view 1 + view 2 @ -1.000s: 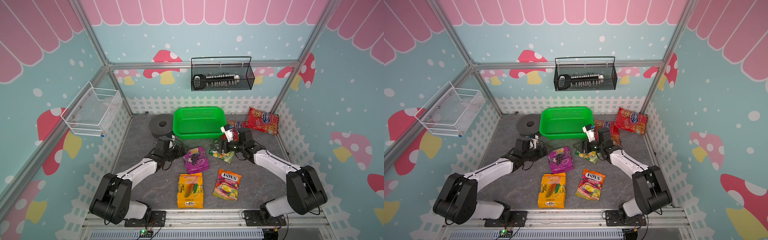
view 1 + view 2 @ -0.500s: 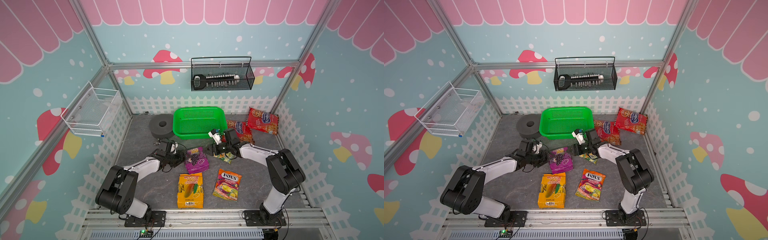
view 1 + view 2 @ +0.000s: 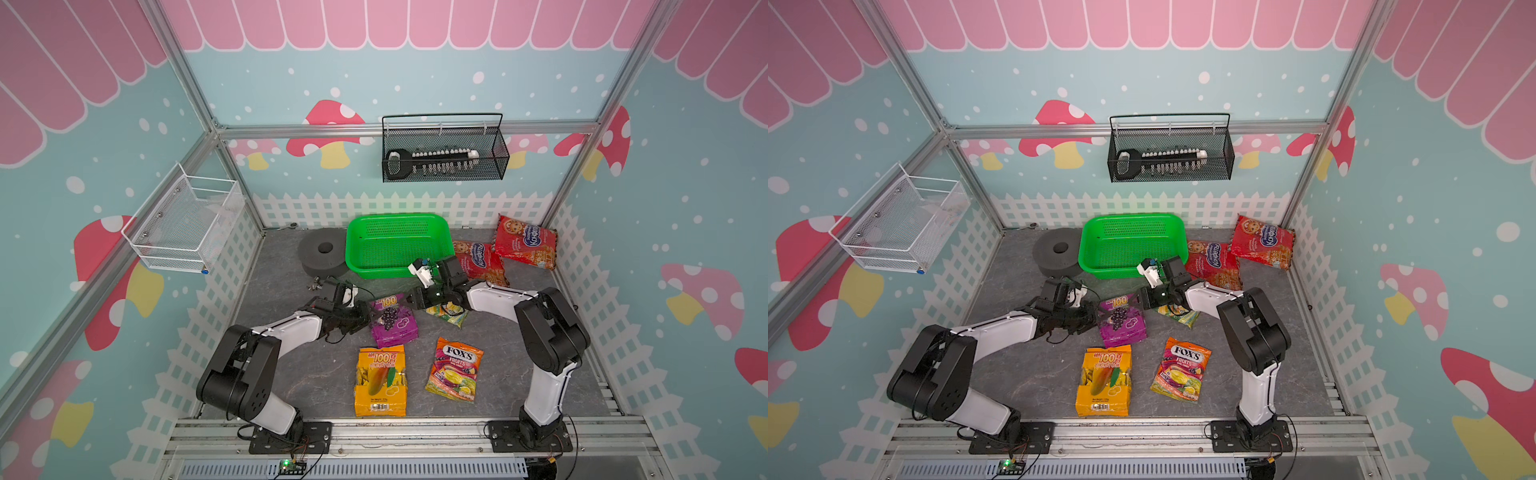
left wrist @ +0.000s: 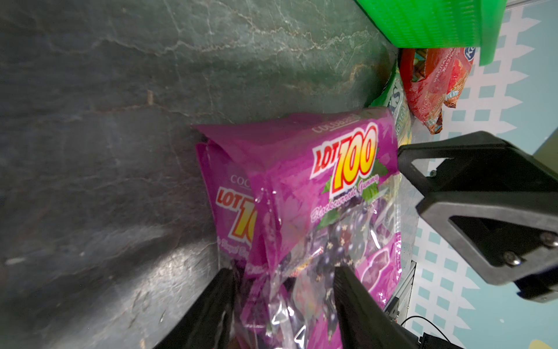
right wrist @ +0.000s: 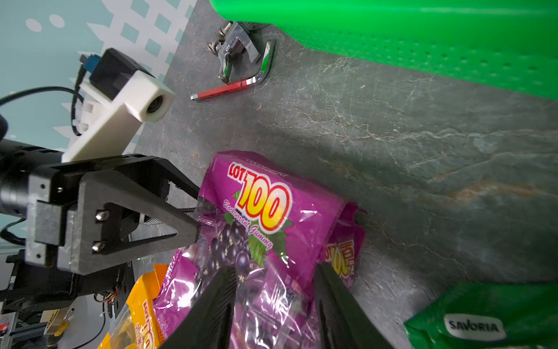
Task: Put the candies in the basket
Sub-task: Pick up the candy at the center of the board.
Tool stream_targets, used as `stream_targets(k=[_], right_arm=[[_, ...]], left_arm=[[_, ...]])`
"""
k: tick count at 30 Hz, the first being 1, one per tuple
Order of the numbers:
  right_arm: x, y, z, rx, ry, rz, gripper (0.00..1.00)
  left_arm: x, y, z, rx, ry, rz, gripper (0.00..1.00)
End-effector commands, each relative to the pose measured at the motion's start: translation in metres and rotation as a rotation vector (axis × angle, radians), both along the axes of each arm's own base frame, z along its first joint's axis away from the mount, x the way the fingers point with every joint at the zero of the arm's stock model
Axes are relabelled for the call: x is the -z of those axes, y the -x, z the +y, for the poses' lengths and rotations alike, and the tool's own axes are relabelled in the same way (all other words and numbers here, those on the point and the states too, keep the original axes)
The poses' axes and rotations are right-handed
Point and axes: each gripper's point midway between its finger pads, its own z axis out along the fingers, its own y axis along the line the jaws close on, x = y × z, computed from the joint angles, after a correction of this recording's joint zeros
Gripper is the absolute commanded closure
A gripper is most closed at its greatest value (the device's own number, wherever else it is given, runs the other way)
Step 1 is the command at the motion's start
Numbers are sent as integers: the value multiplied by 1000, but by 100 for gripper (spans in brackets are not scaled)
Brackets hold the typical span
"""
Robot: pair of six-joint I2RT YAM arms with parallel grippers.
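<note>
Fingers point(image 4: 211, 308) of the left gripper point(image 3: 365, 319) and fingers point(image 5: 213, 302) of the right gripper point(image 3: 412, 300) straddle opposite ends of the purple pack point(image 3: 392, 326), which lies on the table point(image 3: 299, 374). Whether either pair pinches it cannot be told. The basket point(image 3: 353, 249) stands just beyond both.

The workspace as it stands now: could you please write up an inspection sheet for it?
Surface: grey stone-look tabletop, no spills seen.
Job's things: green basket holds no candy; purple bag, orange pack, orange Fox's bag, green-yellow bag and two red bags lie outside it on the tabletop.
Clutter: grey disc and small metal part beside the basket.
Grippers: left gripper and right gripper each straddle the purple bag, jaws apart; whether they grip it cannot be told.
Cables: black lead loops at the left wrist camera.
Surroundings: white picket edging; black wire basket and white mesh basket hang on the walls.
</note>
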Motion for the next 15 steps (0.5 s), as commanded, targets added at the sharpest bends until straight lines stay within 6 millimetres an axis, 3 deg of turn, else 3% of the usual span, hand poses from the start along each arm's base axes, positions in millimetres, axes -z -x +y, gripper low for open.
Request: stream_targets(k=[1, 7, 12, 15], right_arm=[[18, 2, 2, 5, 47, 50, 52], [25, -4, 2, 28, 84, 57, 55], [25, -7, 8, 16, 81, 55, 78], [16, -5, 12, 6, 73, 47, 86]], left_arm=[[-9, -11, -3, 27, 6, -52, 50], [-9, -13, -3, 41, -2, -69, 55], [-6, -14, -5, 59, -6, -76, 60], [-10, -14, -7, 76, 4, -86, 62]])
